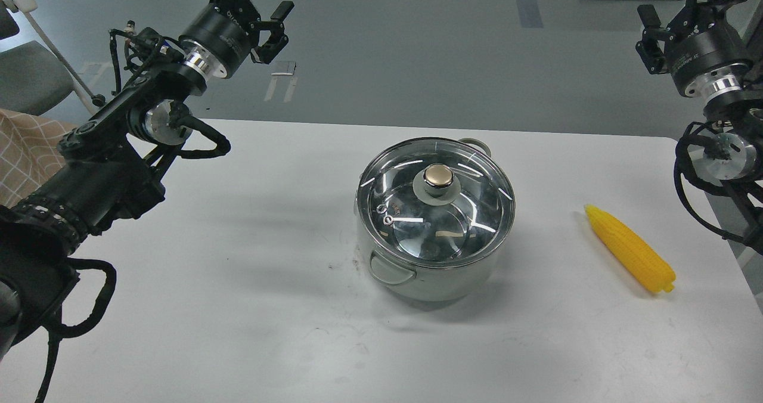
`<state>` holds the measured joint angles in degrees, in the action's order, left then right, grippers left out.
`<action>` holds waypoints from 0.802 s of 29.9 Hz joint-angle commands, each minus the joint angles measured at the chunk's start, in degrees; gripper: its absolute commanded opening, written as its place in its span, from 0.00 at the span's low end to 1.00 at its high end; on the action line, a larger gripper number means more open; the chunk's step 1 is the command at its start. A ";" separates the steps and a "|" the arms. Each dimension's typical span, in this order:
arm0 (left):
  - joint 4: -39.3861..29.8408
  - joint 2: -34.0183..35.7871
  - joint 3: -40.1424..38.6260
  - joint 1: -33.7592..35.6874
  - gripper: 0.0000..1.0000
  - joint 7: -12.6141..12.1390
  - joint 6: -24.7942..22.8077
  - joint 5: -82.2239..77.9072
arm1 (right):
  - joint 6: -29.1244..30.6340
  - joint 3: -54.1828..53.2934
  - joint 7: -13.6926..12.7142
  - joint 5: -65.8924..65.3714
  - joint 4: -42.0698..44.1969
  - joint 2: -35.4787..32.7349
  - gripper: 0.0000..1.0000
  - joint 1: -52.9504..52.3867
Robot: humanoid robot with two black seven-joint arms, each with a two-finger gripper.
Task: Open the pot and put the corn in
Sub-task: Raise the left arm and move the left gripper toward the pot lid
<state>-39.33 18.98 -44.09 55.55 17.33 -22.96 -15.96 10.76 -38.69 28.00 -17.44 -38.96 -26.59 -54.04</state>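
Observation:
The pot [444,282] stands in the middle of the white table, pale grey-green with a handle [390,270] facing me. A glass lid [471,203] with a gold knob [439,177] rests on it, closing it. To the right of the pot, apart from it, the yellow corn [629,248] lies on the table with its pointed end away from me. My left gripper [274,32] hangs open and empty high at the far left, well away from the pot. High at the far right, above and beyond the corn, my right gripper [648,36] is open and empty too.
The table [238,307] has its far edge just behind the pot and its right edge close to the corn. A chair [27,75] and a checked cloth [24,152] sit off the table's left side. Grey floor lies beyond.

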 commanded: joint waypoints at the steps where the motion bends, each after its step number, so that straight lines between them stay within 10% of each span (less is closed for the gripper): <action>1: -2.32 0.09 -1.69 0.27 0.98 -0.11 0.37 -0.12 | 0.22 -2.61 0.00 0.39 0.28 0.04 1.00 -0.10; 24: 0.57 3.26 -4.43 -3.51 0.98 -3.09 -5.04 0.06 | 0.32 -1.21 0.00 -0.14 2.66 1.62 1.00 -5.55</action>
<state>-39.91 22.41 -48.31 52.65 14.32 -26.39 -15.90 12.39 -40.68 28.00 -17.34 -36.69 -25.81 -59.83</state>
